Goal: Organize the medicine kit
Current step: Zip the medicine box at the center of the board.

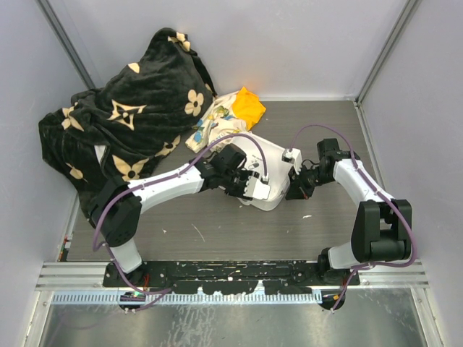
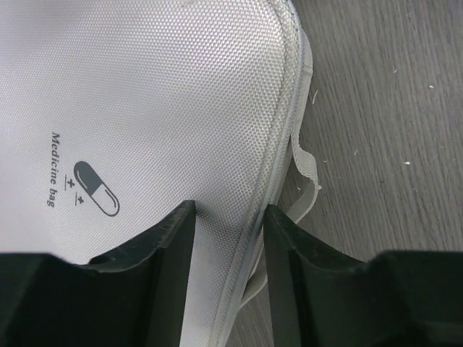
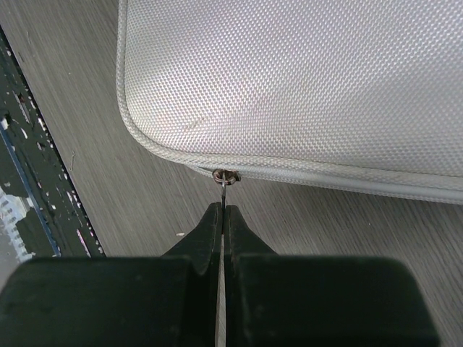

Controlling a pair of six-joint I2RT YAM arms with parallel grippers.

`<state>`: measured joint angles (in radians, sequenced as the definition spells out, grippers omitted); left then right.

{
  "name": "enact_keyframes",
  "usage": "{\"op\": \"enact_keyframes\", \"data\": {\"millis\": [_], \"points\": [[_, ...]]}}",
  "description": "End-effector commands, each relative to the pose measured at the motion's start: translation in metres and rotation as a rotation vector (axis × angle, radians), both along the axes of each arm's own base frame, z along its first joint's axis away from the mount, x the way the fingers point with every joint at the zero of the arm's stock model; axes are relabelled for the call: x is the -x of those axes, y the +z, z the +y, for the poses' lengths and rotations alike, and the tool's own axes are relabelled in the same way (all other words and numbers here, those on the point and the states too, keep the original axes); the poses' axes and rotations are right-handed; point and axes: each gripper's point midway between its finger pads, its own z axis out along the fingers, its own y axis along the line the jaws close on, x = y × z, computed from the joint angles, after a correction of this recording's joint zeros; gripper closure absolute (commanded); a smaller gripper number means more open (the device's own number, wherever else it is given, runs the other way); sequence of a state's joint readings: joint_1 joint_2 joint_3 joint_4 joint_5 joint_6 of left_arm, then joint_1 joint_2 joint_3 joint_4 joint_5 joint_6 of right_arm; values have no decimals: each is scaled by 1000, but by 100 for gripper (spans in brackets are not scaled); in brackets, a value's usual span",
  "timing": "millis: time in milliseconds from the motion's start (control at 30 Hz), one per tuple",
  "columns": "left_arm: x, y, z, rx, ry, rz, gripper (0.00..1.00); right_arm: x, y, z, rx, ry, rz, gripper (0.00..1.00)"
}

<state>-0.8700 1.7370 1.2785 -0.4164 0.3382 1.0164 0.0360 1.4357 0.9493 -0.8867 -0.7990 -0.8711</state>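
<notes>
"Top external, entry one: the kit (image 1: 273, 160). Where did it lie?" asked the clerk.

"Flat on the table (image 1: 217, 231), lid down, between the two arms. Cloth (image 1: 230, 114) lay just beyond the kit's far-left corner. Blanket (image 1: 130, 116) lay further left of the kit, well apart."

"Entry two: left gripper (image 2: 230, 217)?"

"At the kit's left edge. Jaws stood part open, astride the zip seam. One finger (image 2: 170, 246) was over the lid beside the logo (image 2: 95, 188), the other off the kit's edge, near the loop (image 2: 305, 163). Whether they pressed the fabric could not be told. Purpose, as I judged it: to steady the kit against a pull from the opposite side."

"Entry three: right gripper (image 3: 223, 217)?"

"At the kit's right edge. Jaws were pinched tight on the zip pull (image 3: 226, 177), which hung from the seam just past a rounded corner of the kit. Held so, I judged, to run the zip along the rim."

"Entry four: stage and hazards?"

"Lid looked closed in every view. Whether the zip at that stretch was done up was unclear. Contents were not visible. Judged stage: zip work, the kit braced by one arm and the pull drawn by the other. Hazards: the thin pull might slip from the fingertips, and the kit might slide if the left side gave no hold."
</notes>
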Motion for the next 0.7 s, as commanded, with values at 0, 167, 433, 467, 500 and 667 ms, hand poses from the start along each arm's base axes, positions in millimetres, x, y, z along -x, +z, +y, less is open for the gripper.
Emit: {"op": "enact_keyframes", "data": {"millis": [0, 167, 433, 467, 500, 667], "points": [[-10, 21, -10, 49, 22, -15, 62, 0, 6, 5, -43, 17, -21, 99], [-4, 18, -14, 69, 75, 73, 95, -1, 15, 7, -57, 13, -66, 99], [-7, -10, -14, 129, 268, 174, 100, 13, 27, 18, -136, 52, -103, 99], [-8, -15, -13, 128, 292, 184, 100, 16, 27, 18, -141, 60, -102, 99], [-8, -20, -11, 129, 316, 190, 100, 19, 26, 19, -143, 70, -101, 99], [-13, -31, -8, 151, 424, 216, 100, 32, 21, 22, -167, 111, -79, 99]]}}
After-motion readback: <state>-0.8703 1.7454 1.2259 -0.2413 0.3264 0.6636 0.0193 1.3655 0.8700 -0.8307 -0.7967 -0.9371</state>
